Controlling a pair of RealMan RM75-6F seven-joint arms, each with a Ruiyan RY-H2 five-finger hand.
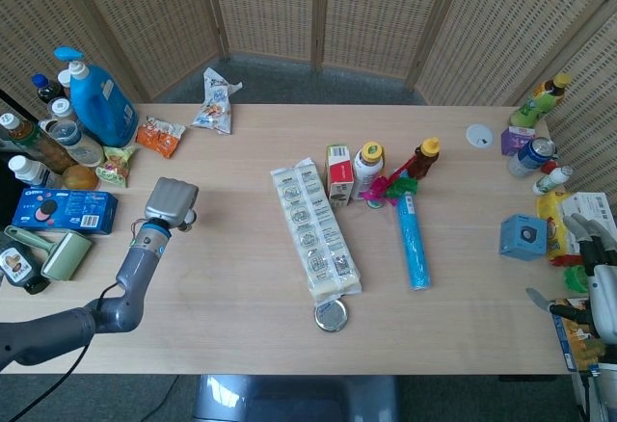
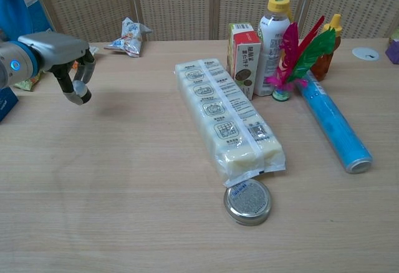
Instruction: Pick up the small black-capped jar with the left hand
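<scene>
So, head view: left hand (image 1: 172, 200) sits left of the long snack pack (image 1: 315, 241), over the desk (image 1: 241, 287). Its back faces the camera, so the fingers and the small black-capped jar are mostly hidden; only a sliver pokes out at the hand's right edge. Right hand (image 1: 600, 292) is far right of the snack pack, past the desk edge, fingers apart and holding nothing I can see.

Count around the snack pack: one pack, one round tin (image 1: 331, 315) touching its near end, one blue tube (image 1: 413, 241) to its right, one red carton (image 1: 339, 173) and one yellow-capped bottle (image 1: 366, 170) just behind it.

Chest view: left hand (image 2: 62, 55) is well left of the snack pack, fingers curled down and pinching the small black-capped jar (image 2: 80, 92) at the tips. The jar hangs clear of the desk, shadow beneath it.

Handling, my read: the jar is small, light and rigid, probably glass or hard plastic with smooth, slippery sides. Grip belongs around the body just under the cap, with fingers opposing the thumb. A fingertip-only hold looks marginal and could rotate or slip.

One jar, one hand on it.
</scene>
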